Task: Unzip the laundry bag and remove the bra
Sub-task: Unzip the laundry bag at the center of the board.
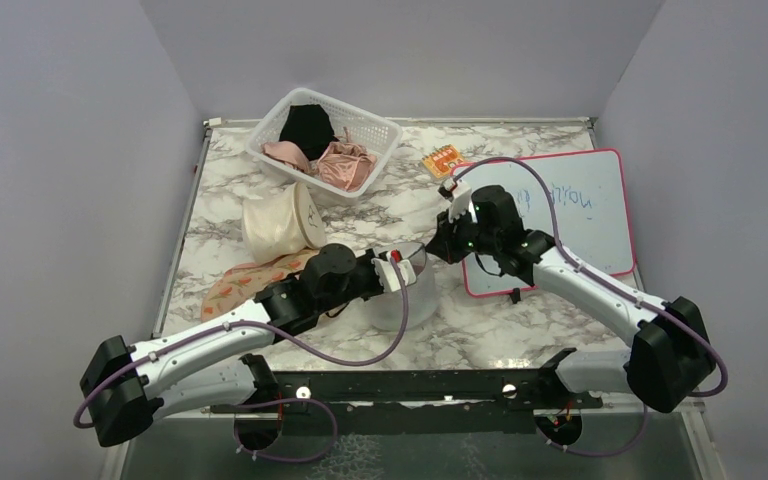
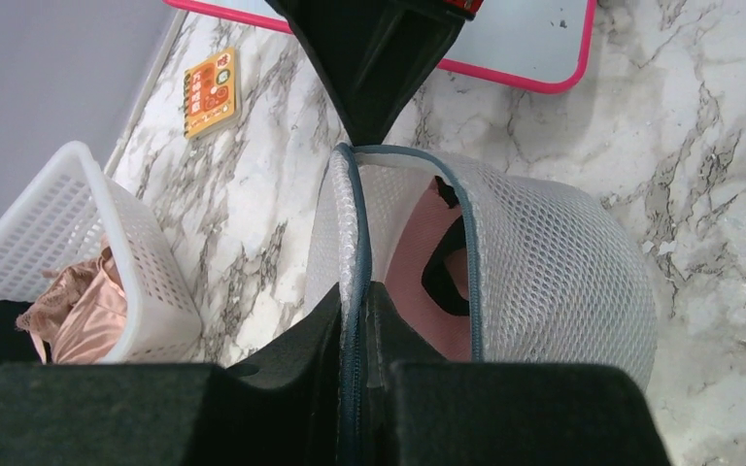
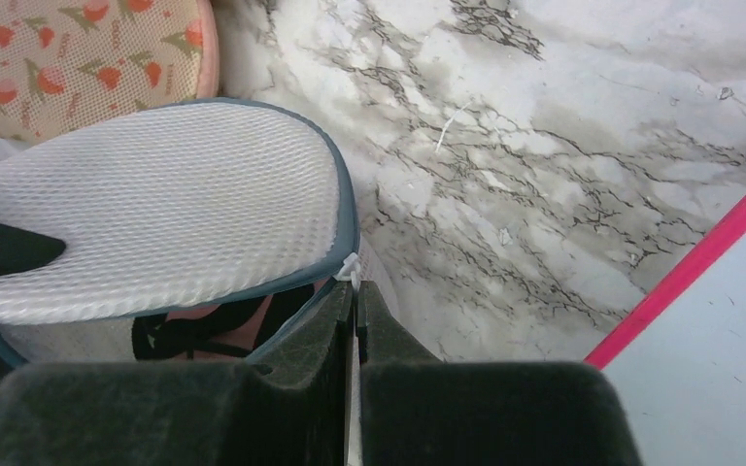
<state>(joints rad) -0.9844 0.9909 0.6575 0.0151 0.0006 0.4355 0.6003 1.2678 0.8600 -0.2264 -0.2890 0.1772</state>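
- The laundry bag (image 1: 418, 300) sits on the marble desk (image 1: 500, 320) between the two arms, just right of the peach floral pouch (image 1: 245, 282).
- The left end effector (image 2: 355, 293) is clenched on the grey-blue rim of the bag's white mesh lid (image 3: 155, 218).
- The right end effector (image 3: 356, 288) is clenched on the small white zip tab (image 3: 353, 266), close beside the left one.
- The zip is partly open. The lid stands away from the side wall, and the gap shows the pink bra (image 2: 410, 277) with a black strap, inside the bag.
- Behind the bag lies a cream cylindrical bag (image 1: 275, 225), and further back a white basket (image 1: 380, 135) holds pink and black garments.
- An orange card (image 1: 442, 160) lies beside a pink-framed whiteboard (image 1: 580, 215), which the right arm reaches across.
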